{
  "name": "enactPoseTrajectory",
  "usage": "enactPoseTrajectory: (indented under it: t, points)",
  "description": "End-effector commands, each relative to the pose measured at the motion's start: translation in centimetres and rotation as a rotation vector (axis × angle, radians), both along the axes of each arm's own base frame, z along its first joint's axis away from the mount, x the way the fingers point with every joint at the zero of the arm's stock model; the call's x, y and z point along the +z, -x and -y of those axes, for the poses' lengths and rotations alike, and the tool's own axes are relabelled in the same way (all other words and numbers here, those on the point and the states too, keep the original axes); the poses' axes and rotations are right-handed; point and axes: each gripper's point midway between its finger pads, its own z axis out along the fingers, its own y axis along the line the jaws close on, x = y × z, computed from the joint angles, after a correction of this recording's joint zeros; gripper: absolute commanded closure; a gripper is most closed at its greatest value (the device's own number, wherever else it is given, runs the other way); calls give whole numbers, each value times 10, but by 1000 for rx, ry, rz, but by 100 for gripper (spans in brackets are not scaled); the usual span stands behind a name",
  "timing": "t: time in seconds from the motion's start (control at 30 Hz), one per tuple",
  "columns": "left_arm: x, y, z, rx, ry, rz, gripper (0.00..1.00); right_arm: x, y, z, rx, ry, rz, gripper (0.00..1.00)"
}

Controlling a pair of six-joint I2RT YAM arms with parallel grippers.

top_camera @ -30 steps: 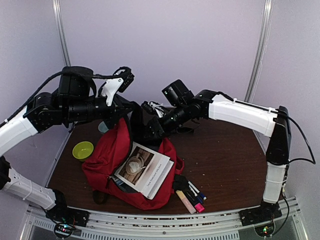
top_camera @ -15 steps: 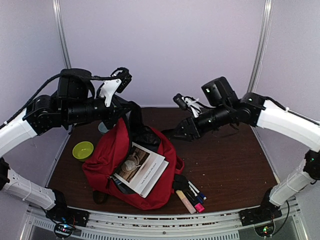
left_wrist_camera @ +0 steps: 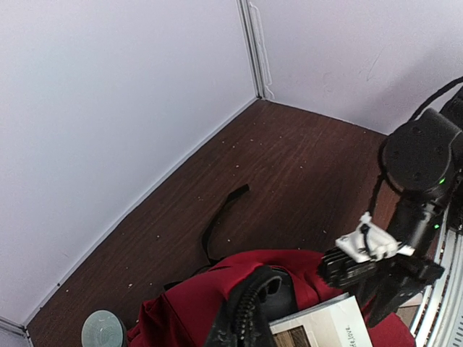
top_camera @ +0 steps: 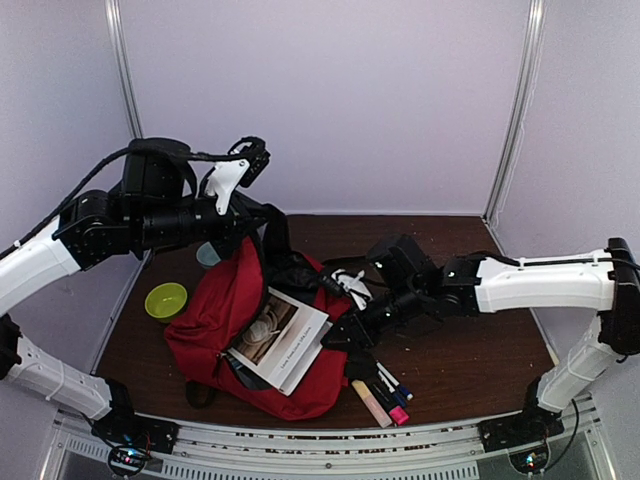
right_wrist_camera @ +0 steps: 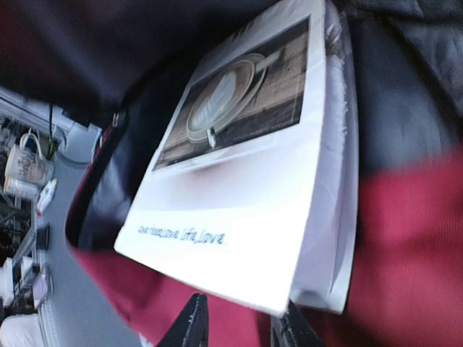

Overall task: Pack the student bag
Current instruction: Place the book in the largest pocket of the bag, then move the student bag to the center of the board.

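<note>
Quick note on what moved: a second back my right arm was over the far side of the student bag (top_camera: 215, 320), nose at its mouth. Half a second back it had lifted clear toward the back right. Now it has swung low and forward, and the right gripper (right_wrist_camera: 240, 327) sits at the near right edge of the book (top_camera: 285, 340). The wrist view shows its fingertips (right_wrist_camera: 192, 324) apart and clamped on nothing; the book's lower corner is just above the gap, with red fabric showing between them. The left gripper (top_camera: 258, 222) hasn't budged. Its fingers are together and, as far as I can judge, pinched on the bag's black zippered edge to hold the mouth up, but the contact itself is hidden in both views. The bag lies left of centre on the table (top_camera: 460, 340), its top raised toward the left arm. The book is half in the opening and half out over the red front, much where it was. The pens (top_camera: 385, 395) are untouched, just beside the bag's near right corner. My read — the right arm dropped the far approach and is lining up to nudge or grip the book's free edge and slide it in. The book isn't packed yet.
</note>
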Motion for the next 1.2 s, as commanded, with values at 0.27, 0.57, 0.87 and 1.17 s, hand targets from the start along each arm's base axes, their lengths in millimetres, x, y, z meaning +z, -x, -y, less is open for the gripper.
enactPoseTrajectory:
  t: [0.27,0.57,0.87,1.17]
  points:
    - [52,5,25,-97,178,62,100,50,-72,-106,-91,-233,79,68]
    - [49,-5,2,40,218,54,100,70,-68,-62,-114,-186,162,60]
    - [42,-13,-2,89,209,55,100,48,-82,42,-397,30,242,29]
    - [51,-12,0,77,219,67,100,-5,-79,31,-368,126,93,13]
